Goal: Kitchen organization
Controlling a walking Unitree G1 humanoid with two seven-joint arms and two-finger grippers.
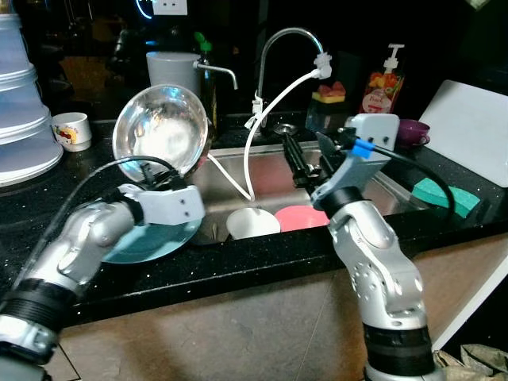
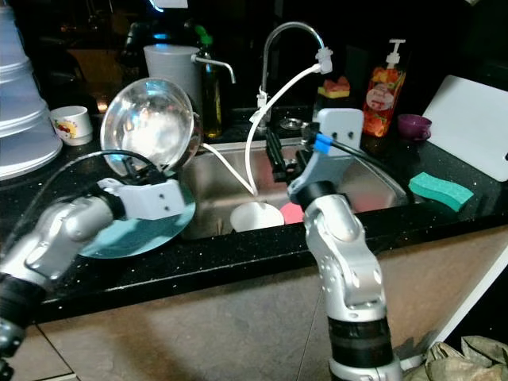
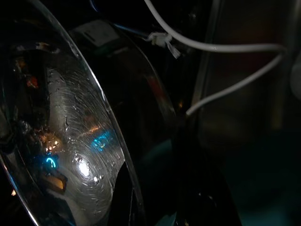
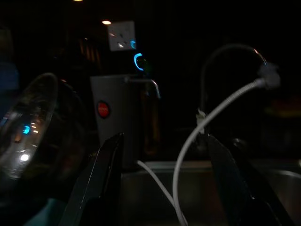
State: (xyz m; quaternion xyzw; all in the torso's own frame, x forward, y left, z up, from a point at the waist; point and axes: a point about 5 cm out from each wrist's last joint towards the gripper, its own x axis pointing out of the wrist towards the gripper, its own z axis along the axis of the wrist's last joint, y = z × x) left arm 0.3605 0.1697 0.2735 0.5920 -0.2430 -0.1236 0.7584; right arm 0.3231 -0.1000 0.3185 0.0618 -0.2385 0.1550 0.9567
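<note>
Steel bowl (image 1: pixel 161 128) tilted at sink (image 1: pixel 397 184) edge, clenched by left hand (image 1: pixel 159 176) | right hand (image 1: pixel 305 159) released, over basin

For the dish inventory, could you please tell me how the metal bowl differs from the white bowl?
The metal bowl is shiny steel, while the white bowl is matte. The metal bowl looks larger. It stands tilted on its edge above the teal plate by the left end effector, while the white bowl sits upright in the sink. Both are round.

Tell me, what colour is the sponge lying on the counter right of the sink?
The sponge is teal green, clearest in the right eye view.
</note>
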